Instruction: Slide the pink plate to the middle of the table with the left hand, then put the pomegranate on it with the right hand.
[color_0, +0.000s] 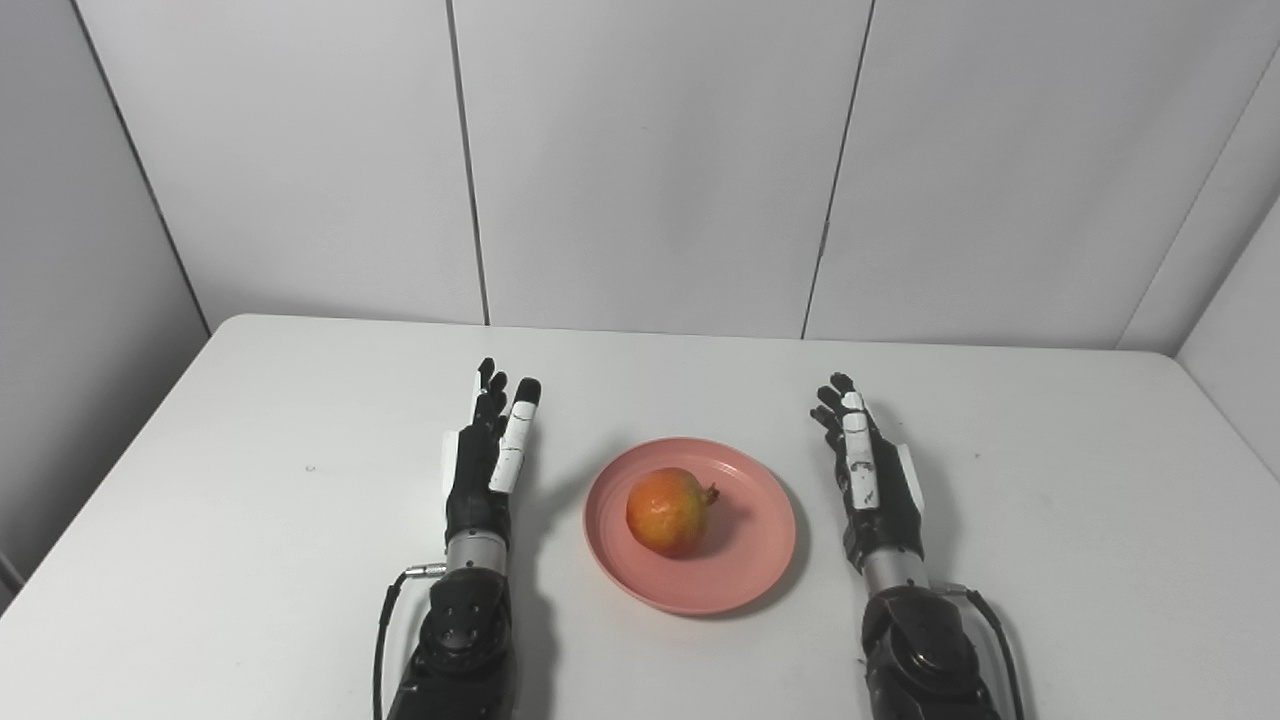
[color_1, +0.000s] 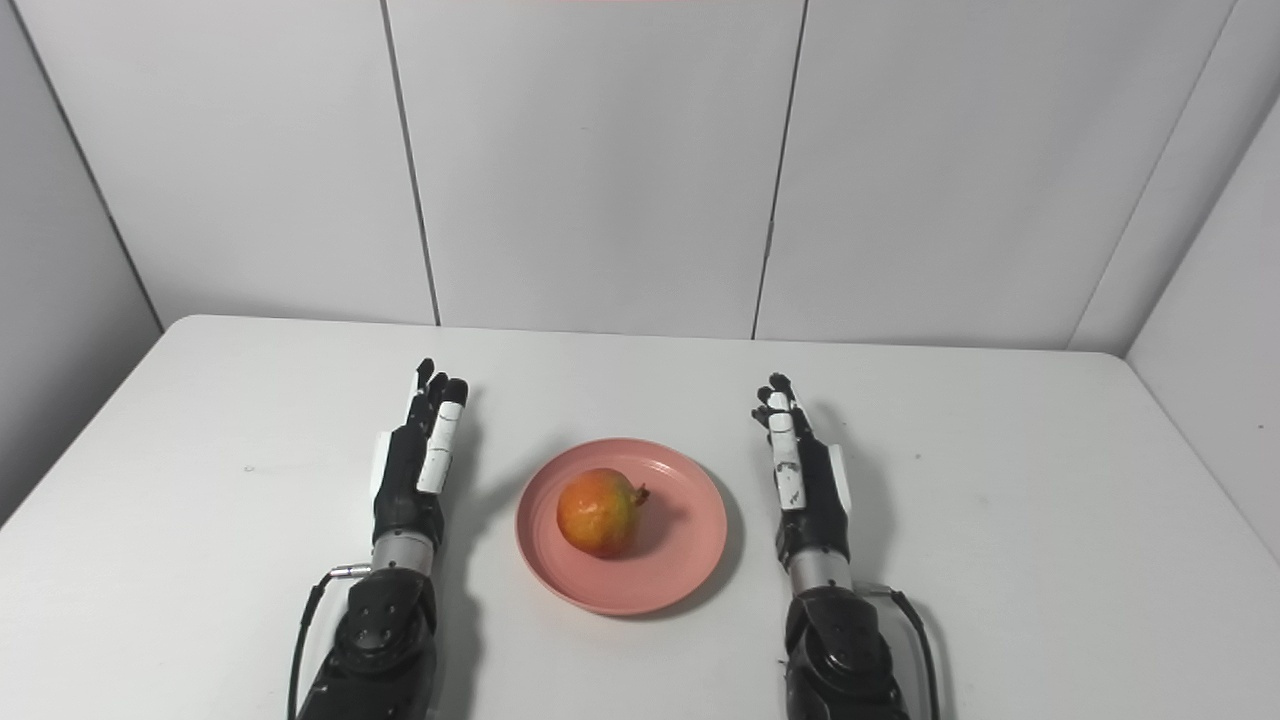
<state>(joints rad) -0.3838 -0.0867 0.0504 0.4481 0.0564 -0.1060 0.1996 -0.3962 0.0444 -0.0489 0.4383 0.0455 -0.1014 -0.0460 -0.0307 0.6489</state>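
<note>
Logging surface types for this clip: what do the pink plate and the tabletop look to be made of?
The pink plate looks like matte plastic or melamine: uniform salmon colour, soft sheen, thin raised rim; ceramic cannot be excluded. The table looks like white laminate or moulded plastic, smooth and faintly glossy, with rounded corners and soft shadows. The pomegranate resting on the plate looks smooth-skinned.

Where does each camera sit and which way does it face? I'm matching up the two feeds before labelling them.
Left eye view: on the head, left of its twin, looking down and forward at the table; both forearms rise from the bottom edge, left hand and right hand open.
Right eye view: on the head, slightly to the right, same downward aim, same arms; everything sits further left in the picture.
Shared: the pomegranate on the pink plate between the hands, and the panelled wall.
</note>
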